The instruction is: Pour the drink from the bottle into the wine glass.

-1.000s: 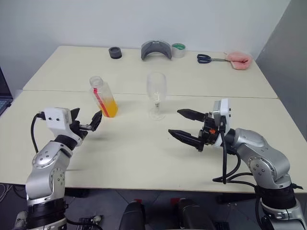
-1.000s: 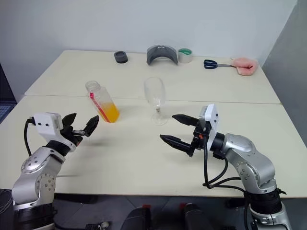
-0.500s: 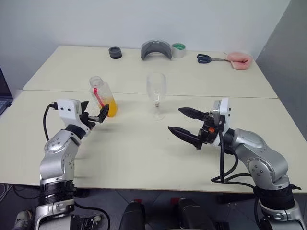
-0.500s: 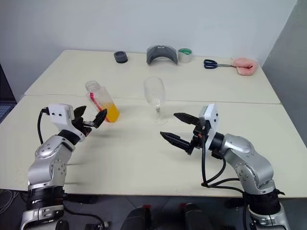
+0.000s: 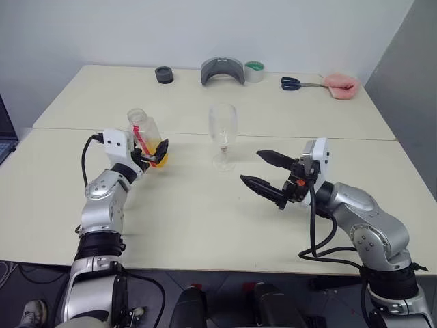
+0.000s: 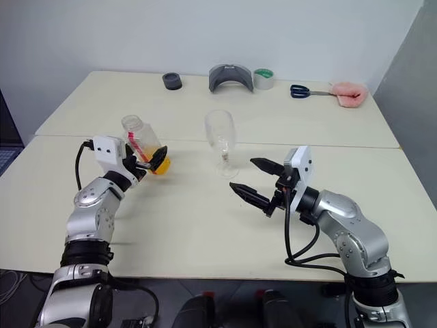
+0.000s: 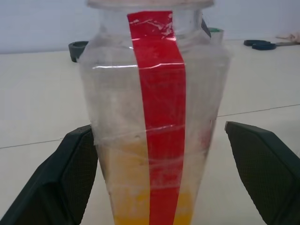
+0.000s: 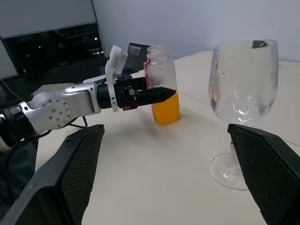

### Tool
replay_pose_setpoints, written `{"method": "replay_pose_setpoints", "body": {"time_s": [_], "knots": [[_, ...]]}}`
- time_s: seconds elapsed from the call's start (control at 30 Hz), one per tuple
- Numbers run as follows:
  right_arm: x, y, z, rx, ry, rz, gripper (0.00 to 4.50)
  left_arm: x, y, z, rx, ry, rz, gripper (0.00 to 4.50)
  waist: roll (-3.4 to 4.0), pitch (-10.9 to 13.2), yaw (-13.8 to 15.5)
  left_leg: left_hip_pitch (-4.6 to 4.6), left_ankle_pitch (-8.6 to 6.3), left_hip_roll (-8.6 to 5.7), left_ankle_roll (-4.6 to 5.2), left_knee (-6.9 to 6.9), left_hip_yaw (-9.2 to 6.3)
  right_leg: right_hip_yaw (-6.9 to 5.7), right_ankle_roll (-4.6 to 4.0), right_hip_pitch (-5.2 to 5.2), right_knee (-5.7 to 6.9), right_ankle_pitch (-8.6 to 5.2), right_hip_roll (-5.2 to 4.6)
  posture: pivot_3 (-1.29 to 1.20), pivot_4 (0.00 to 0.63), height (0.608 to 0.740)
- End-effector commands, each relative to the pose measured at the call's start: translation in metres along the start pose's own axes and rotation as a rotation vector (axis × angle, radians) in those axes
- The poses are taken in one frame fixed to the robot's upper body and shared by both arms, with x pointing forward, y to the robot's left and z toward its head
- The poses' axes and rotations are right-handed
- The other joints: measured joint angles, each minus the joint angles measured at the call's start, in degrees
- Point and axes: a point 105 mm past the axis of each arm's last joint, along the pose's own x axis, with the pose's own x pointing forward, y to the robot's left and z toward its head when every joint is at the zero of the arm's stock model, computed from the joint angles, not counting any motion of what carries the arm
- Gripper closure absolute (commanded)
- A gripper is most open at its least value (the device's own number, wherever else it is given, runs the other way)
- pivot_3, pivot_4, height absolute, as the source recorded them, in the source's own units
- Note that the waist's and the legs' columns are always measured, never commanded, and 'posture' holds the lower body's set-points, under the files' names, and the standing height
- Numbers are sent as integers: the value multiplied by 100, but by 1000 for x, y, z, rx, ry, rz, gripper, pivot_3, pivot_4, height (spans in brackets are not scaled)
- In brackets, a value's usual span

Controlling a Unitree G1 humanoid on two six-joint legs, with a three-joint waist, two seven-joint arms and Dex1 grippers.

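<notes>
Pale cream surface (image 5: 205,219) is carrying everything. Nearest, the right claw (image 5: 265,172) is hovering spread wide, pointing level toward the clear, empty wine glass (image 5: 222,135) standing upright just beyond it. On the left, the left claw (image 5: 154,153) is sitting released, its fingers (image 7: 70,180) flanking the uncapped bottle (image 5: 146,137), whose orange drink (image 5: 159,156) is filling only the bottom.

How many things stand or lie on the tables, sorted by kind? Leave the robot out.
Drink vessels: 2, the bottle and the wine glass
Tape rolls: 2
Scissors: 1
Grey curved object: 1
Pink object: 1
Total: 7
</notes>
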Motion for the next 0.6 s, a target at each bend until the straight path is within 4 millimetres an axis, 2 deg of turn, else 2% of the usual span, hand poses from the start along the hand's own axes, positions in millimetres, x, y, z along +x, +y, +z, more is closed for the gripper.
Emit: {"method": "replay_pose_setpoints", "body": {"time_s": [0.03, 0.1, 0.2, 0.37, 0.43, 0.6], "knots": [[-3, 1, 13, -53, -42, -11, 7, 5, 0, 4, 45, -28, -12, 0, 0, 0, 1, 0, 0, 0, 0, 0, 0, 0, 0, 0, 0, 0, 0, 0, 150, 740], [-3, 1, 14, -57, -43, -18, 7, 6, 1, -1, 52, -21, -9, 0, 0, 0, 2, 0, 0, 0, 0, 0, 0, -1, 0, 0, 0, 0, 0, 0, 150, 740], [-4, 2, 12, -73, -30, -16, 0, 5, 5, -6, 63, -20, 14, 624, 0, 0, 1, 0, 0, 0, 0, 0, 1, 0, 0, 0, 0, 0, 0, 0, 150, 740], [-4, 4, 11, -64, -34, -22, 0, 7, 8, -5, 66, -32, 15, 2230, 0, 0, 1, 0, 0, 0, 0, 0, 1, 0, 1, 0, 0, 0, 0, 0, 150, 740], [-3, 4, 11, -64, -35, -24, 0, 7, 10, -4, 69, -34, 19, 2728, 0, 0, 0, 0, 0, 0, 0, 0, 1, -1, 1, 0, 0, 1, 0, 0, 150, 740], [-2, 1, 12, -72, -43, -34, 0, 7, 13, 2, 101, -44, 24, 2814, 0, 0, 0, 0, 0, 0, 0, 0, 1, -1, 1, 0, 0, 1, 1, 0, 150, 740]]}}
